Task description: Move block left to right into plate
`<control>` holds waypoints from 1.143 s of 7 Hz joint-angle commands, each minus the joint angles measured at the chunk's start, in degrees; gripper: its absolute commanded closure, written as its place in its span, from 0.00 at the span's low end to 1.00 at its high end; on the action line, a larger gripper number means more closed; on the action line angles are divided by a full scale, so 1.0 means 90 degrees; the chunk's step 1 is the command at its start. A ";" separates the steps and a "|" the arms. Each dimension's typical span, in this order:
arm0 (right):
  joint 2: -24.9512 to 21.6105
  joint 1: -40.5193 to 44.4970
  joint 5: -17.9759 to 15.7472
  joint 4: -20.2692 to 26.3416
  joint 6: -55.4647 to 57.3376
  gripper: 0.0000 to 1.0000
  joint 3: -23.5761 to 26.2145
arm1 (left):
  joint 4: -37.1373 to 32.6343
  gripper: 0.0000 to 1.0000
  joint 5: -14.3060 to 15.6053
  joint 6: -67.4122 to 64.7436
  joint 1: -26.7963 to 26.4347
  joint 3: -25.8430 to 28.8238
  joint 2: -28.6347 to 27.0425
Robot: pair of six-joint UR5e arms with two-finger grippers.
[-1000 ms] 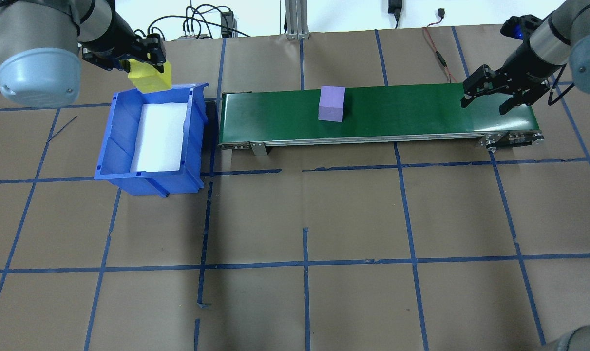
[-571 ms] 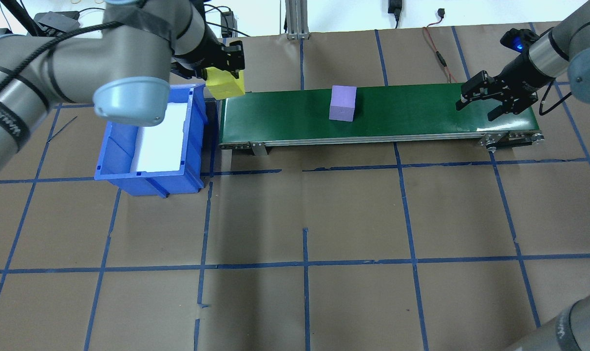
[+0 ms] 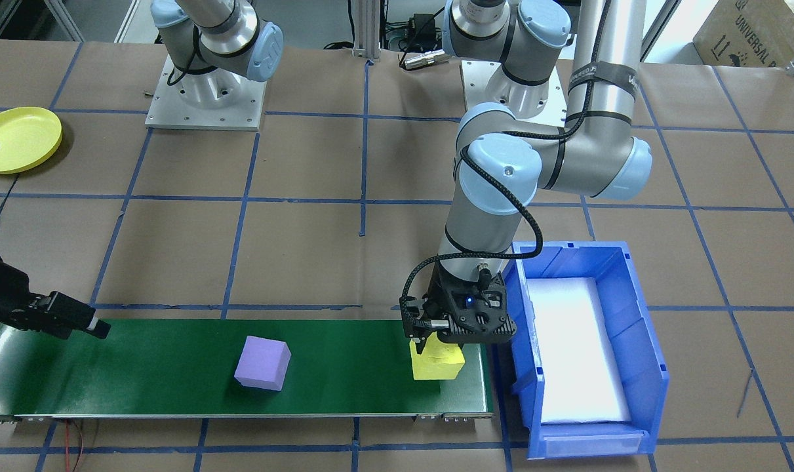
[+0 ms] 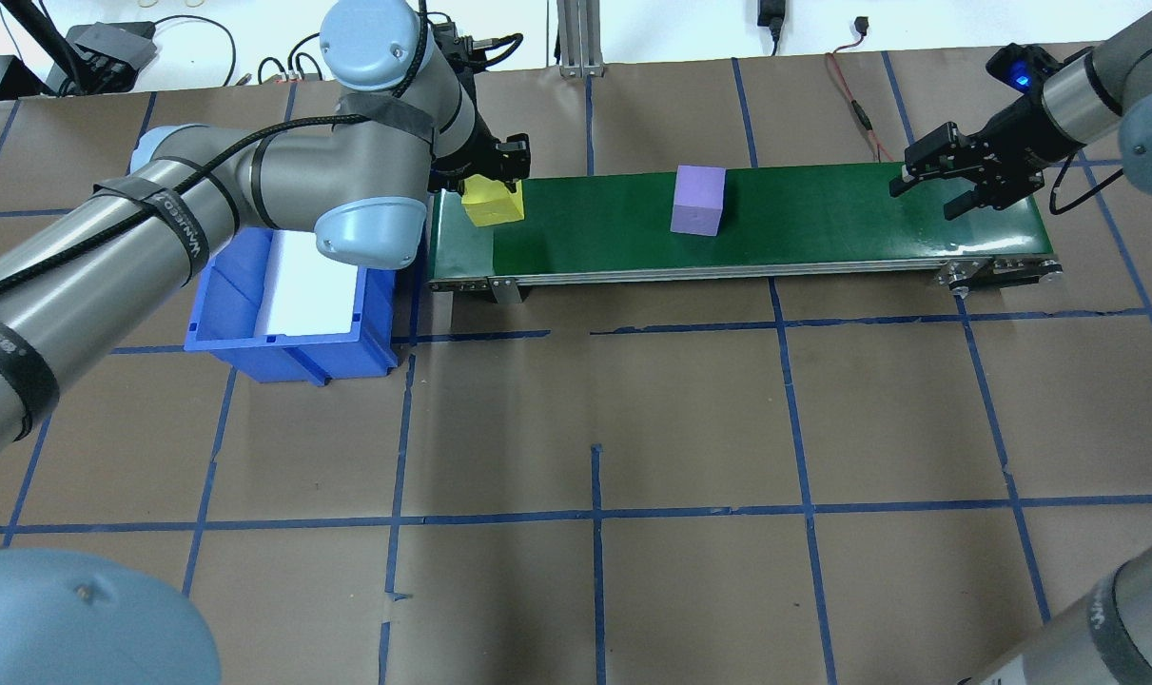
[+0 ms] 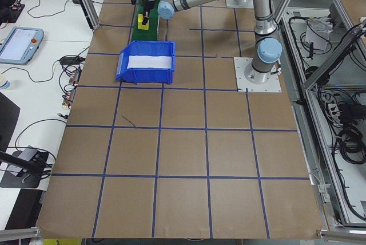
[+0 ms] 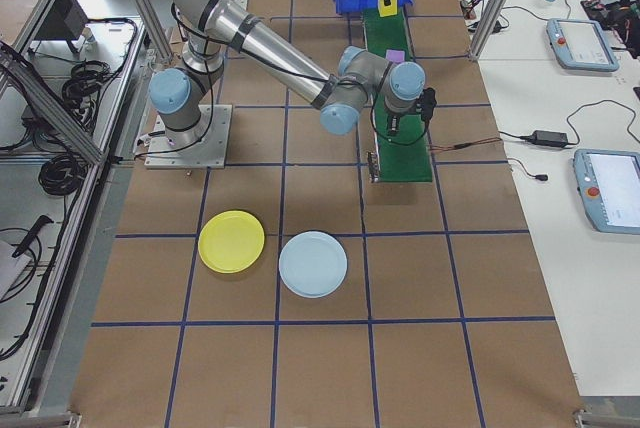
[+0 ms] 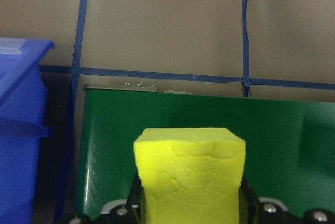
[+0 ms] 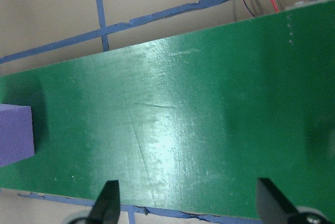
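Overhead: blue bin (image 4: 224,285) holds white foam (image 4: 314,285)

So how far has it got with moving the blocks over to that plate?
Early days. Done: a purple foam block sits midway along the green conveyor belt. In hand: the left gripper holds a yellow foam block at the belt's start. Left: the open right gripper waits at the far end; the round yellow plastic plate is empty.
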 commanded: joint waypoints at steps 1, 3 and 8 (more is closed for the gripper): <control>-0.0017 0.0008 0.0041 -0.0345 -0.0295 0.08 0.0060 | -0.0034 0.00 0.0075 0.0027 -0.0001 -0.0023 0.0062; -0.0066 0.0057 0.0041 -0.0611 -0.0675 0.08 0.0373 | -0.1431 0.00 0.1067 0.0047 0.0058 0.0152 0.0868; -0.0058 0.0086 0.0457 -0.0396 -0.0620 0.08 0.0022 | -0.5338 0.00 0.1071 0.0359 0.1229 0.0182 0.2532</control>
